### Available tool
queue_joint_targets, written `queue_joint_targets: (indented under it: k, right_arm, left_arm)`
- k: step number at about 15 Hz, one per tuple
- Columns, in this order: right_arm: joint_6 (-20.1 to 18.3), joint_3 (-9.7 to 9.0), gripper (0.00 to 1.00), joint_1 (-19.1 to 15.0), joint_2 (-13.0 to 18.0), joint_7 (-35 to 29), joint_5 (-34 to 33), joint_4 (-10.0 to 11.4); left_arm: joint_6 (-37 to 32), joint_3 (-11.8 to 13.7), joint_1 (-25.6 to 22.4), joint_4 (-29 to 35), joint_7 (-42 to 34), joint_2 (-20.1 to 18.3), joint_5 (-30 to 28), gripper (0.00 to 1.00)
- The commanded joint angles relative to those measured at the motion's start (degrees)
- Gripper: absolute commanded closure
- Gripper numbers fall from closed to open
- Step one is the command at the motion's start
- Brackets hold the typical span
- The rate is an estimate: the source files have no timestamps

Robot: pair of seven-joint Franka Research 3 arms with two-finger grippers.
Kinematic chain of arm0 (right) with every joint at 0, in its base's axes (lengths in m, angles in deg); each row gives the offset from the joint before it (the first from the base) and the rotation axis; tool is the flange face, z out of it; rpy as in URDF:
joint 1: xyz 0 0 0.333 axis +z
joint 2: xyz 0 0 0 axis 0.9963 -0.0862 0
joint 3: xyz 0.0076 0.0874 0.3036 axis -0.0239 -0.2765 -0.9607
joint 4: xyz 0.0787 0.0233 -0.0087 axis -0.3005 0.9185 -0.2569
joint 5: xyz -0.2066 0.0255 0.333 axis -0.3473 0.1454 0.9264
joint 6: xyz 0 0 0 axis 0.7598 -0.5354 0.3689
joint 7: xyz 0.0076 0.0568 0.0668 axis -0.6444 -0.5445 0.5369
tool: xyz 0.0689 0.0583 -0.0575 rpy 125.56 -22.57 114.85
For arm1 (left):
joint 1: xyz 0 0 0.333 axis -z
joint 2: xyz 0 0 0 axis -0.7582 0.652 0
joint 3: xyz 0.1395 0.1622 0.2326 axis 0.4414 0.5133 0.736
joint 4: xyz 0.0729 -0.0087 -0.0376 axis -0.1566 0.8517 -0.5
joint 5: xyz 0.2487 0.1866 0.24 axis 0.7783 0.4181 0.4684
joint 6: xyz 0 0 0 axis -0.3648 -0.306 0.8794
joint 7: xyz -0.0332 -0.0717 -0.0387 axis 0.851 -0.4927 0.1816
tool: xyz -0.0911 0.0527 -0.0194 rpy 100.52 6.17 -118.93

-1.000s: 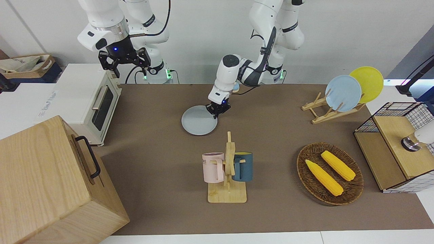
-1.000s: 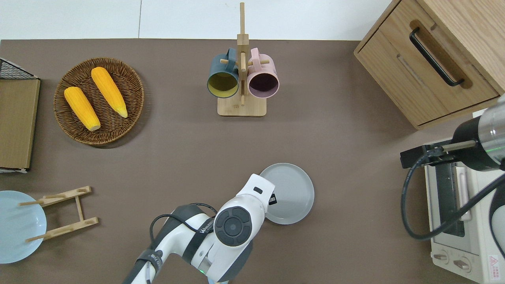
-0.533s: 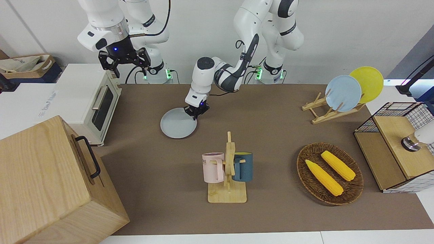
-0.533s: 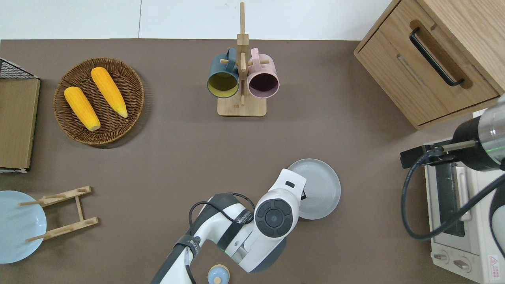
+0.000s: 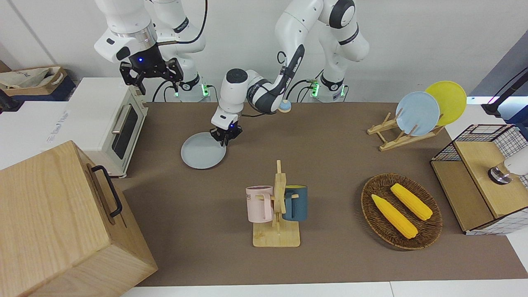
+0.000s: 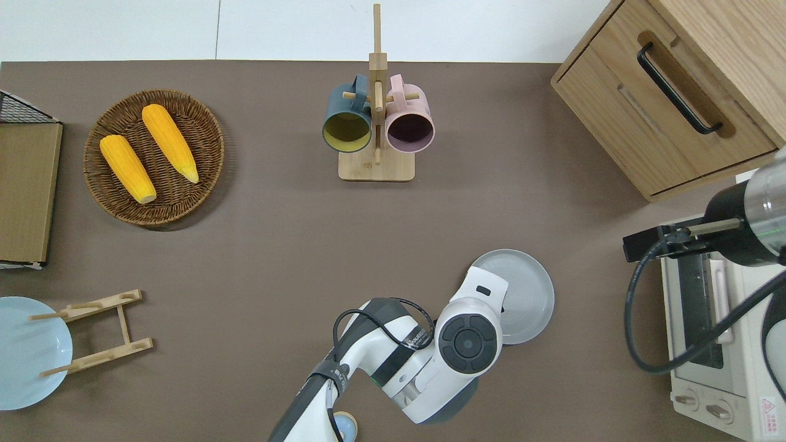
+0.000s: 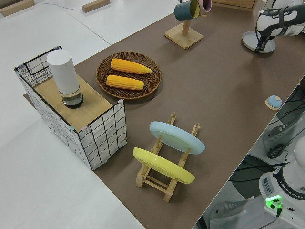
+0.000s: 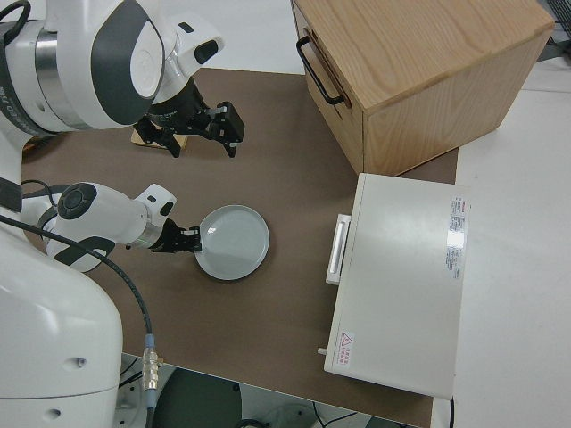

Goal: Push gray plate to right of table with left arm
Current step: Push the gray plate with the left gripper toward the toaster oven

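Releasing the gray plate (image 5: 203, 150) at its rim, left gripper (image 5: 225, 136) jaws slightly open and opening; plate lying on the table (image 5: 330, 165), mug rack (image 6: 376, 116) at its 11 o'clock overhead; right arm parked

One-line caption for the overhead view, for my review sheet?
Left gripper down at the gray plate on the table, plate lying between mug rack and toaster oven; right arm parked.

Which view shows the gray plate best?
The right side view: the gray plate shows nearly whole on the table. Overhead, the left arm covers one edge; the front view shows it obliquely, the left side view small.
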Motion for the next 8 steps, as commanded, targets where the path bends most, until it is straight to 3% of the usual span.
queue_joint_targets:
  k: [1,8]
  right_arm:
    - [-0.69,-0.23,0.017,-0.62,0.43,0.15,0.46,0.03]
    - [-0.69,-0.32,0.017,-0.62,0.43,0.06,0.46,0.03]
  left_arm:
    - [-4.22,0.74,0.27,-2.71,1.57,0.93,1.25,0.13]
    - [-12.65,1.62,-3.15,-1.57,-4.48,-4.69,1.16,0.1]
